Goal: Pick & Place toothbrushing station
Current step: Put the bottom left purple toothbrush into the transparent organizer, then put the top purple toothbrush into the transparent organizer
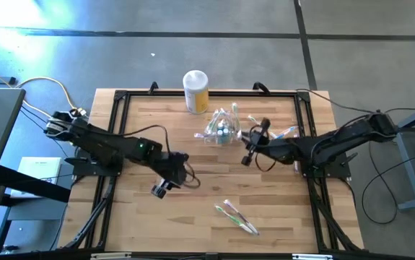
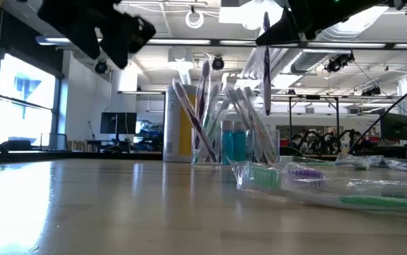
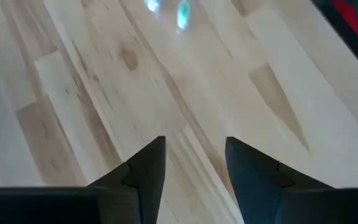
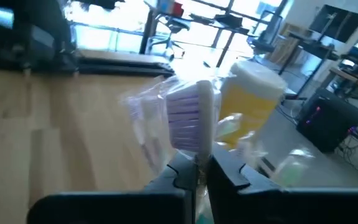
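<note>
Nearest the front edge: two packaged toothbrushes point(image 1: 237, 216) lie loose on the table point(image 1: 135, 224), not yet moved.

Mid-table: left gripper point(image 3: 194, 163) hangs over bare wood, fingers apart, holding nothing.

Right gripper point(image 4: 202, 171) is clamped on a purple-bristled brush point(image 4: 197, 121), carried upright just beside the holder point(image 1: 221, 128).

Holder stands toward the far edge, centre-right, already stocked with several brushes leaning outward. A few more packaged brushes point(image 1: 283, 133) lie at its right. Yellow canister point(image 1: 195, 90) stands just behind it.

Progress, judged: well along. Several brushes are in, one is in hand and due to go in, and those on the table remain.

Surface: pale butcher-block wood in a black frame, glossy with reflections.

Room: grey floor, windows, ceiling lights, desks with monitors and equipment beyond. No person visible.
</note>
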